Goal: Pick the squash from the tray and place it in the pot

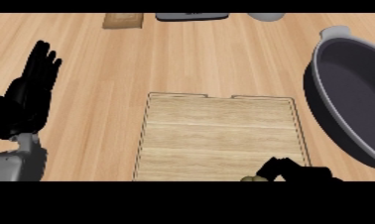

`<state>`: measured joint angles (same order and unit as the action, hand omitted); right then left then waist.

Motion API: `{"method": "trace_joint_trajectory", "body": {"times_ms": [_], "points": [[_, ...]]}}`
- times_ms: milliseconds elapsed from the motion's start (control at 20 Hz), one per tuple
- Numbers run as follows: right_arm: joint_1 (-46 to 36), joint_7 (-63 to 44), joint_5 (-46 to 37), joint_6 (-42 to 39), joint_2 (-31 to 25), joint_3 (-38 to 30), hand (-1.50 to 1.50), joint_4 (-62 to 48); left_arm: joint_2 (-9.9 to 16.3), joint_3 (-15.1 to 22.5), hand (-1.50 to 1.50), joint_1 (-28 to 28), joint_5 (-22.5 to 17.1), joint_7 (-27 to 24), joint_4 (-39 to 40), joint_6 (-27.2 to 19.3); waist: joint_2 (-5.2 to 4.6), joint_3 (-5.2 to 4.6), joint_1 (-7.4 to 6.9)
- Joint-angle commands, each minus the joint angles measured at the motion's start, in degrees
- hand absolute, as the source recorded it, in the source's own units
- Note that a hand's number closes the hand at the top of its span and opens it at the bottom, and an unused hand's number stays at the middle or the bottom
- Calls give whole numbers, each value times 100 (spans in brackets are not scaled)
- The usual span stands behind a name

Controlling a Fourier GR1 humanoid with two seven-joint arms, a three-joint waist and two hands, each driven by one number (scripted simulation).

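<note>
Left hand (pixel 33 86): at the view's left edge, open, fingers straight and pointing up, holding nothing, resting over the bare counter.
Right hand (pixel 296 172): at the lower edge, over the tray's near right corner, mostly cut off by the frame; fingers curled toward the squash, though cannot tell whether actually closed round it.
Squash (pixel 254 178): small yellowish-green bit showing at the lower edge, on the tray's near right part, just left of the right hand's fingers.
Tray (pixel 212 129): light wood, rectangular, flat on the counter at centre.
Pot (pixel 344 99): dark grey, large, at the right edge, just beside the tray's right side, pale handle at its top.
Counter (pixel 183 54): wood grain, with a brown block (pixel 122 20), a dark flat item (pixel 192 16) and a pale rounded item (pixel 266 16) along the far edge.
</note>
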<state>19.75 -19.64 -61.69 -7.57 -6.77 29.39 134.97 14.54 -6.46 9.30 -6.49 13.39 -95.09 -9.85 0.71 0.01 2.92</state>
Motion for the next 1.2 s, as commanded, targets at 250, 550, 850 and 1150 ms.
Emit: {"method": "trace_joint_trajectory", "body": {"times_ms": [250, 550, 850, 1150], "points": [[220, -127, 515, 410, -209, -1511, 150, 1416, -106, 60, 0, 151, 22, -52, 113, 12, -58, 3, -141], [-186, -10, 1608, 273, 49, -2588, 150, 956, 24, 23, 0, -86, -50, -38, -75, 216, -54, 9, -224], [-1139, 33, 2167, 22, 205, -3686, 150, 6, -99, 168, 0, -50, 19, -58, -93, 198, -67, 12, -276], [-1727, 1161, 3260, 149, -818, -5636, 150, -1547, -259, 325, 0, -83, 220, 8, -209, 37, -69, 8, -281]]}}
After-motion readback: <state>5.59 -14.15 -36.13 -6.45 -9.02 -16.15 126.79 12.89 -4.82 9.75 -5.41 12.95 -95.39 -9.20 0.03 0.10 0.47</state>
